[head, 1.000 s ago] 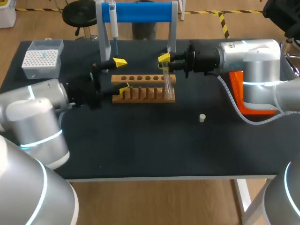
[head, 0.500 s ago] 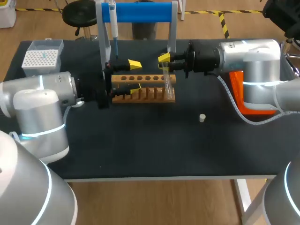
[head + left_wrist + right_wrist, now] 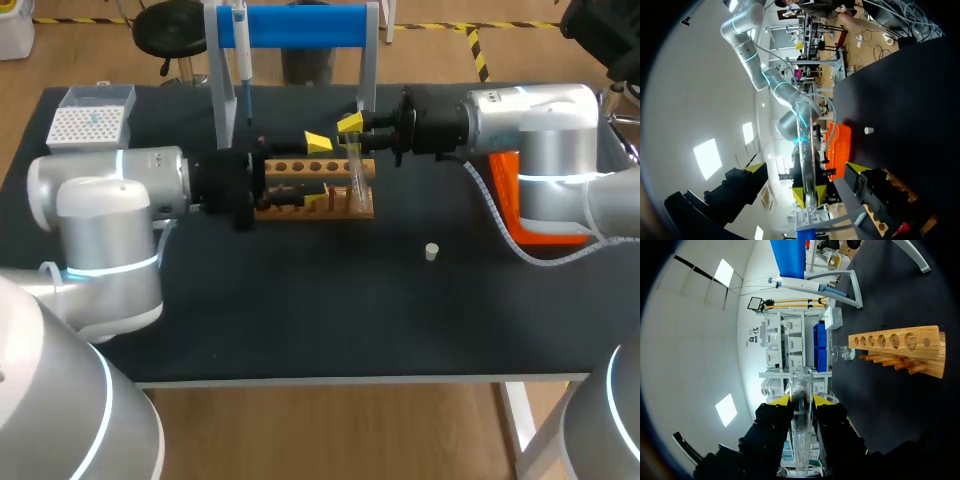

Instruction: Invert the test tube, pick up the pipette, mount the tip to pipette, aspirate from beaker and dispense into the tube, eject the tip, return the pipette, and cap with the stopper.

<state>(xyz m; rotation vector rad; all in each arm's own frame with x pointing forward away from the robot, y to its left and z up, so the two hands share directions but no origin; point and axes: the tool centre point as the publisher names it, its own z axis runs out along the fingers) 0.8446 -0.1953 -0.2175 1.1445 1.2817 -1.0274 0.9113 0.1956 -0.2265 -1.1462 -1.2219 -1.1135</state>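
Black desk (image 3: 300,300) fills the frame. At centre-left the left end effector (image 3: 318,170) is spread wide and empty at the wooden rack (image 3: 306,167). Just right of it, the right end effector (image 3: 350,133) clamps the near-upright test tube (image 3: 356,180) at the rack's right end.

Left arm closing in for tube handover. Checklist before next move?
1. Right gripper jaws shut on tube: ok.
2. Left gripper jaws open: ok.
3. Left jaws around tube: not ok; in the head view the tips stop short of it.
4. Tube lined up with left jaws' gap: ok, per left wrist view.
5. Tube lifted clear of rack: cannot tell; its lower end overlaps the rack in the head view.
6. Stopper loose on table, pipette hanging on stand: ok.
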